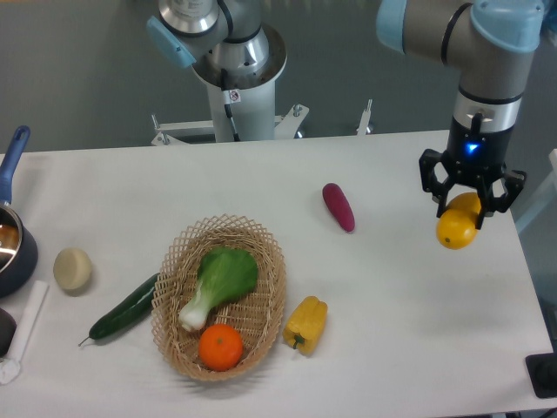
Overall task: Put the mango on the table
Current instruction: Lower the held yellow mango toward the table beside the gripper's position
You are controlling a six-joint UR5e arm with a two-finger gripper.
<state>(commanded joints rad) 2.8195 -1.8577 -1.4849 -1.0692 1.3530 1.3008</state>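
Note:
The mango [458, 225] is a smooth yellow-orange oval held in the air above the right side of the white table [392, 322]. My gripper [471, 202] points down at a slant and is shut on the mango, its black fingers clasping the fruit's upper part. The lower half of the mango hangs free below the fingers, above bare tabletop near the right edge.
A wicker basket [270, 287] holds a bok choy [219, 280] and an orange [221, 347]. A yellow pepper [305, 323] lies beside it, a cucumber [125, 308] and a pale round item [72, 269] to its left, a purple sweet potato [338, 206] mid-table, a blue pot [10, 252] at the left edge.

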